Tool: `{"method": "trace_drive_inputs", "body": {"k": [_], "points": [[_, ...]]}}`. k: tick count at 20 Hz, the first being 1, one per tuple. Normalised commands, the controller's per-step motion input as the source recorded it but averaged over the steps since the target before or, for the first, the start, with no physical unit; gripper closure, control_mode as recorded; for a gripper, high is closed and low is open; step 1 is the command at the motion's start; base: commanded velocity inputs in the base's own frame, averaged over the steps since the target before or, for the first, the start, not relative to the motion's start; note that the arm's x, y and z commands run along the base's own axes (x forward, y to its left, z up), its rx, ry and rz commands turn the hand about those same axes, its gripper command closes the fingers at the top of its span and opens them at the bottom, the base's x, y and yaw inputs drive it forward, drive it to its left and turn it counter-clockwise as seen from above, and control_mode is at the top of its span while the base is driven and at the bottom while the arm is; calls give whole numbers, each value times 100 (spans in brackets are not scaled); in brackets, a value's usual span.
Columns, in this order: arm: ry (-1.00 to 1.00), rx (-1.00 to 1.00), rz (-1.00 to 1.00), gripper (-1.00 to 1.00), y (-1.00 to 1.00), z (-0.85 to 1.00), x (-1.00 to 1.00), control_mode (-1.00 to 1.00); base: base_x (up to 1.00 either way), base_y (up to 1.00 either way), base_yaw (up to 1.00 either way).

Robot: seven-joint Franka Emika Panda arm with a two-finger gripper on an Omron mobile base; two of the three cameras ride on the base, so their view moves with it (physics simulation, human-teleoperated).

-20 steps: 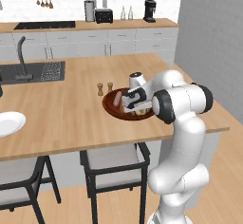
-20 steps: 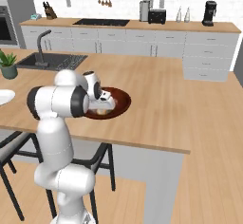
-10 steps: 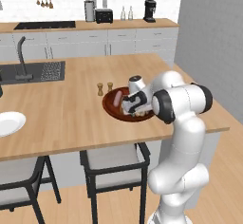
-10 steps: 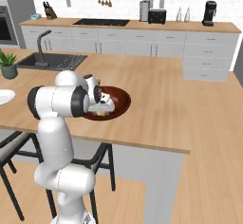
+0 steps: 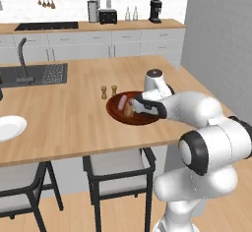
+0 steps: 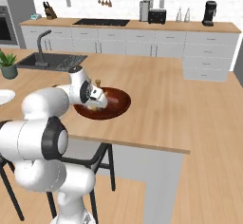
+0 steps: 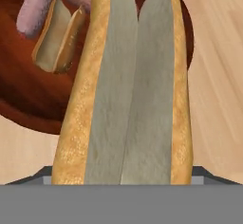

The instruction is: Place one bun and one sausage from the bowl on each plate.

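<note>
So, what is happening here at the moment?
The robot arm reaches into the brown bowl on the wooden counter, and its gripper holds a split bun. A second bun and two sausages lie in the bowl too. A white plate, far left on the counter, has no food on it.

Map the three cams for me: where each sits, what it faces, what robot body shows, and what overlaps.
Left base view: behind the arm to its left, looking forward and down at the wooden island counter; white arm rises lower right, gripper over the wide reddish-brown round bowl.
Right base view: behind to the right, same counter; arm rises lower left.
Hand view: on the hand, looking along the gripper at a split golden bun close up, a second bun and pink sausages beyond.
Shared: all three show the bowl; both base views share the back-wall appliances.
</note>
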Motion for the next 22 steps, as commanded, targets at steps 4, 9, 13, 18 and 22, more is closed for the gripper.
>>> {"method": "trace_drive_inputs", "body": {"k": [4, 9, 13, 18, 22], "points": [[-15, 2, 0, 100, -4, 33, -100, -100, 0, 0, 0], [-5, 5, 7, 100, 7, 28, -100, -100, 0, 0, 0], [-5, 0, 5, 100, 11, 0, -25, 100, -58, 67, 12], [0, 0, 0, 100, 0, 0, 0, 100, -16, 100, 6], [0, 0, 0, 100, 0, 0, 0, 100, 0, 100, 0]]}}
